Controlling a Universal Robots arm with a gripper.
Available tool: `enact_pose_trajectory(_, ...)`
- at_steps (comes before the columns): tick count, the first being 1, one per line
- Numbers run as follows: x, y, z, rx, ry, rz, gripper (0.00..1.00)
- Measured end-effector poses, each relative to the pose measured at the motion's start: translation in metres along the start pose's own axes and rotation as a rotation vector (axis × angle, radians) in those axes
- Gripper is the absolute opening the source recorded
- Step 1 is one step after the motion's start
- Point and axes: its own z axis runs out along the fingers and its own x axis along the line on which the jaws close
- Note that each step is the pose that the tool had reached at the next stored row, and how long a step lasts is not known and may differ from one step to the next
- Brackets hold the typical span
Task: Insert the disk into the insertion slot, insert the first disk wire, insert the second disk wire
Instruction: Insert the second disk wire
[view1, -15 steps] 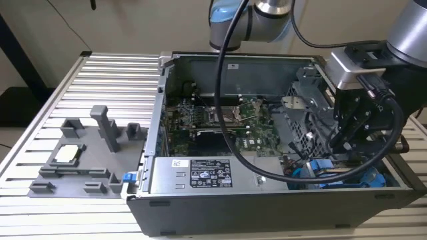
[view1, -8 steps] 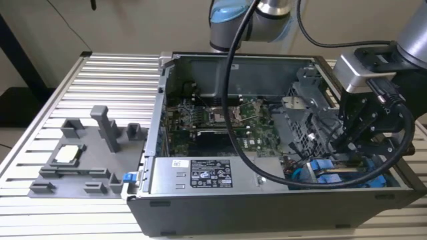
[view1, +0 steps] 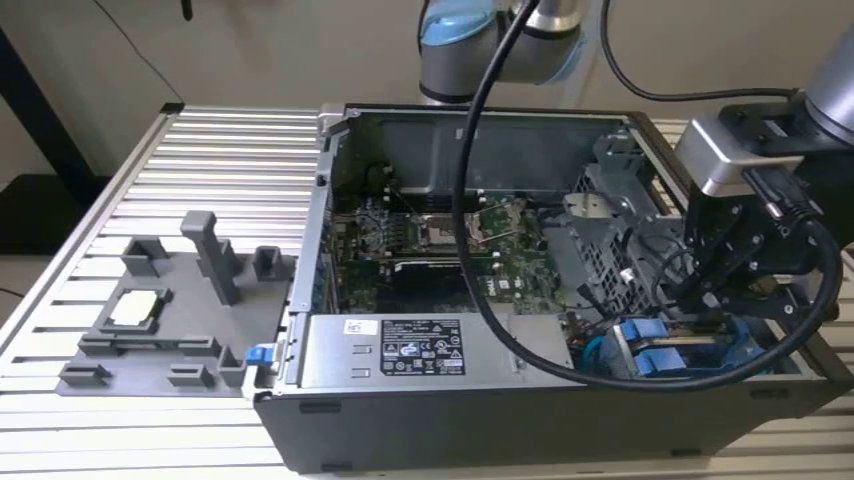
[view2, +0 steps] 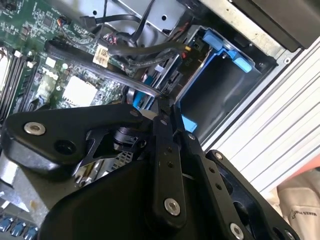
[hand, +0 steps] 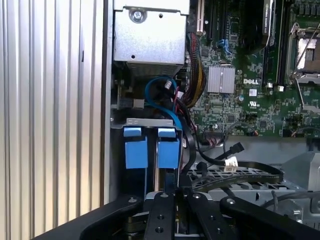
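Disk (view1: 663, 352) sits low in the open computer case (view1: 441, 420), at the near corner on the exterior view's right, its blue end tabs showing side by side and its blue frame standing within the insertion slot (view1: 617, 345) of the grey perforated drive cage (view1: 607, 230). In the first wrist view the two blue tabs (hand: 150, 147) lie just beyond the gripper (hand: 167, 192), under a thin metal lip of the cage, with a blue cable (hand: 162, 95) looping down to them from beside the silver power-supply box (hand: 147, 37). Gripper fingers appear drawn together, edge to edge, in both wrist views, and nothing can be made out between them; judged clenched on something thin, though the tips are partly hidden behind the linkage. In the exterior view the gripper (view1: 721, 300) hangs directly above the disk, close to it; contact cannot be confirmed. Loose black wires (view2: 135, 52) with a white connector (view2: 101, 55) lie across the cage near the motherboard (view1: 441, 240), apart from the disk. Assessment: the disk looks fully seated and a disk wire is being inserted; the wire steps do not appear done. Any next move would call for a straight, square push of the wire's connector, kept clear of the blue cable. Case rests on the ribbed desk (view1: 174, 180), with a grey fixture tray (view1: 160, 330) to the exterior view's left.
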Motion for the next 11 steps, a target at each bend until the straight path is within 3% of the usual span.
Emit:
enact_pose_trajectory(6,0.0024,-0.0015,0.0036,0.0005,-0.0014,0.01,0.16)
enact_pose_trajectory(11,0.0034,-0.002,0.0073,0.0029,-0.014,0.037,0.16)
